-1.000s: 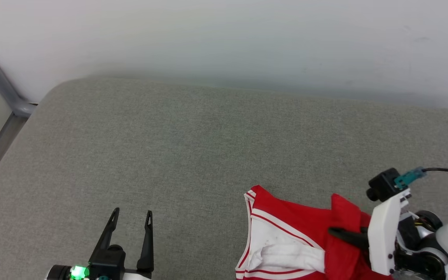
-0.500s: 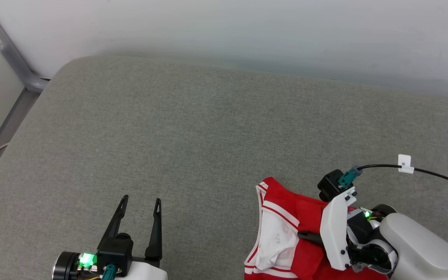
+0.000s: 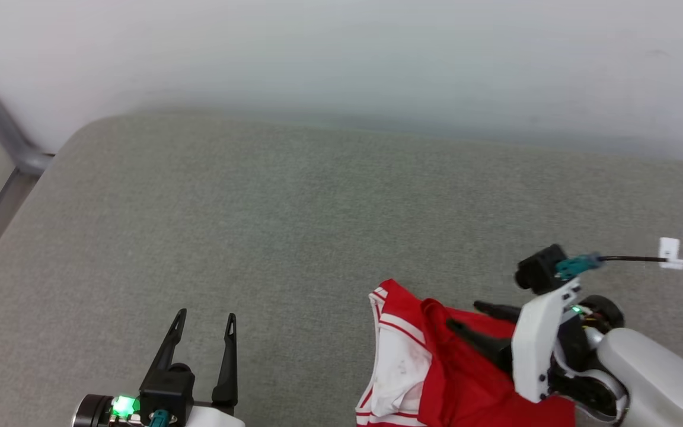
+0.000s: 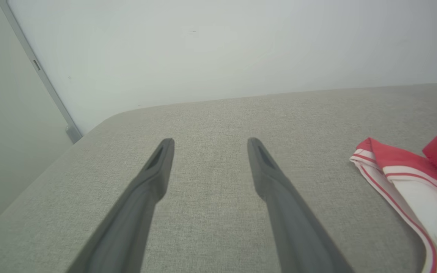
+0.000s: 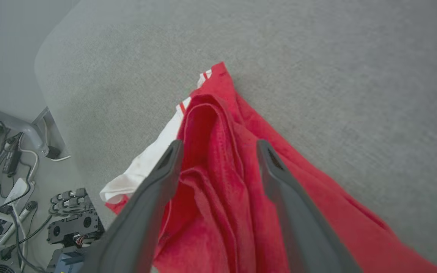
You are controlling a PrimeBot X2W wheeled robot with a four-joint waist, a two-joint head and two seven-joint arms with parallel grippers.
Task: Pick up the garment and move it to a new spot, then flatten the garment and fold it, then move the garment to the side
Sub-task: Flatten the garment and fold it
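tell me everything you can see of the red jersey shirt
The garment is a red knit-looking shirt with a white sleeve edged in red-and-white striped trim. It lies mostly flat and partly folded on the grey fabric surface, low right in the head view. The right pincer stands open astride a raised red fold; whether its fingers touch the cloth is unclear.

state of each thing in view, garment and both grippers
garment, mostly flat on the grey padded surface, partly folded
left gripper, open, empty, apart from the garment
right gripper, open, fingers spread over the red folds, not gripping
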